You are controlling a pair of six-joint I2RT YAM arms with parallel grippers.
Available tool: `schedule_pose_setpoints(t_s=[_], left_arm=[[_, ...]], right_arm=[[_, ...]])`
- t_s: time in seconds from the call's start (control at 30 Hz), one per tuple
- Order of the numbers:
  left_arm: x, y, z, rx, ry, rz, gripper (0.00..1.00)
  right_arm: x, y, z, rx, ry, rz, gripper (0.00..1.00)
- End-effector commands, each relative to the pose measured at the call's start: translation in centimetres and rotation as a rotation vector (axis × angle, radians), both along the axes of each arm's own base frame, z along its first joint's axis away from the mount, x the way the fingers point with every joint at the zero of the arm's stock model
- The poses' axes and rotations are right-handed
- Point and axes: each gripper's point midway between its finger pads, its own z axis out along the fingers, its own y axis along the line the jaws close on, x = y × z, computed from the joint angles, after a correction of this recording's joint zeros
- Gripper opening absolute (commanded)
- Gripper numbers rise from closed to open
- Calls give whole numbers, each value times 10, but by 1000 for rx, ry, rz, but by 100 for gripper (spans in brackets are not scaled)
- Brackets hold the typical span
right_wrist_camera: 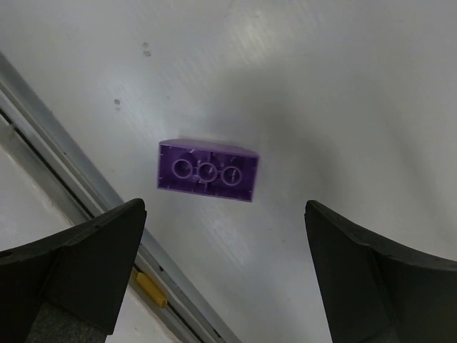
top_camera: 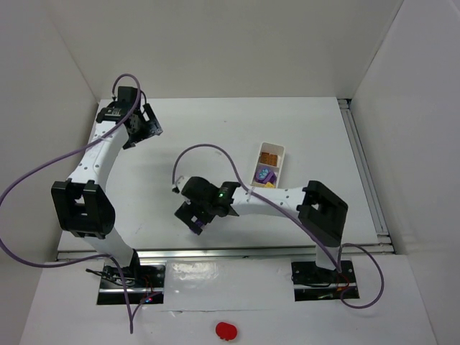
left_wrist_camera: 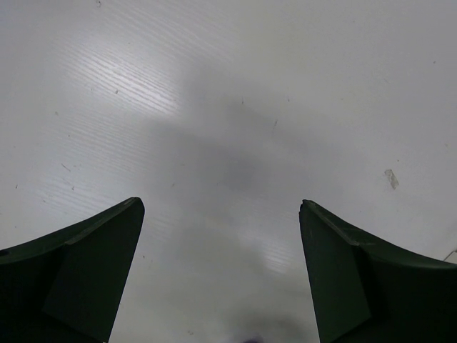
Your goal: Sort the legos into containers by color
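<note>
White surface [top_camera: 215,129] lies under two arms, whose right jaws stand wide apart and empty over a purple brick [right_wrist_camera: 208,170] lying underside-up beside a metal rail [right_wrist_camera: 86,187], left jaws likewise wide and empty, the white tray [top_camera: 273,144] well apart.

A long white tray [top_camera: 279,152] lies on the white table [top_camera: 215,129], split into compartments. Its far compartment holds brown bricks [top_camera: 269,156] and the next one holds purple pieces [top_camera: 264,175]. A yellow brick [top_camera: 263,185] shows at the tray's near end, where the right arm [top_camera: 280,200] crosses over it. The right gripper [top_camera: 194,221] hangs well to the left of the tray and nearer the arm bases, with a purple brick [top_camera: 198,229] peeking out at its tip. The left gripper [top_camera: 151,126] is far to the left of the tray, toward the back wall. A red blob [top_camera: 226,330] lies well apart from the tray, beyond the arm bases.
</note>
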Motion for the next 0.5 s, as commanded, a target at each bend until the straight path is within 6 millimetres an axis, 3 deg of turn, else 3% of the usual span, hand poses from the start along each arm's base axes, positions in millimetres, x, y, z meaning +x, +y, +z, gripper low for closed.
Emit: schedule_pose_setpoints(t_s=[0.0,0.23,0.33,0.4,0.47], left_arm=[[-1,-1,11,2,-23,-20,100],[-2,1,15,9,-33,-14,100],[-4,1,12,9,-24,-14,100],[-4,1,12,9,-24,-14,100],[-6,1,8,9,-14,-14,100]], right_arm=[[3,19,9,10,-37,89,100],[3,29,-9,-43,-22,114,100],[0,31,-8,-53,-17,124,100],[-1,31,-20,-84,5,117,100],[0,34,-15,-82,9,109,100]])
